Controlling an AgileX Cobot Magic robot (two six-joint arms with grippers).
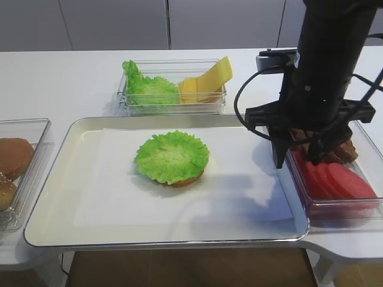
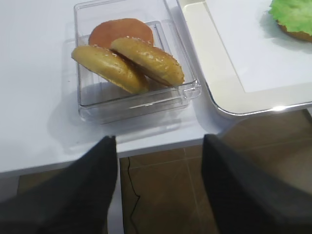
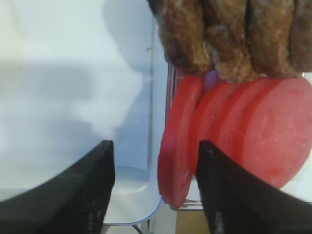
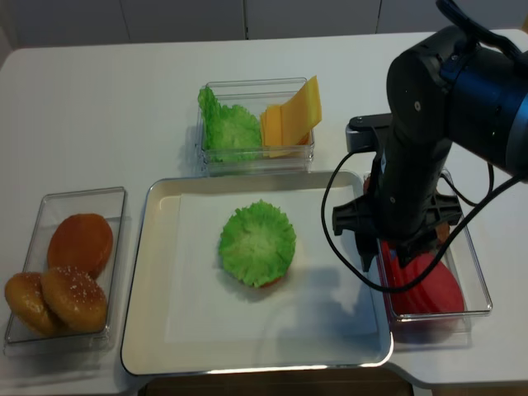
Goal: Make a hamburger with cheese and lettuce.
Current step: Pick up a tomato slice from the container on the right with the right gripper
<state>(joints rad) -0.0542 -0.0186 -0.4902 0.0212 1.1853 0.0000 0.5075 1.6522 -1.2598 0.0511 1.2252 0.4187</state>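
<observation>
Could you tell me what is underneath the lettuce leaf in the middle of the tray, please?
A brown bun half peeks out under the front edge of the lettuce leaf, resting on the white paper lining the tray. Whether anything else lies between leaf and bun is covered.

Bright, even light from overhead, and the arm throws soft grey shadows across the white tray (image 1: pixel 78 128). Glare flashes off the tray's front rim, while the right wrist view's red slices (image 3: pixel 253 131) are fairly sharp, in focus.
</observation>
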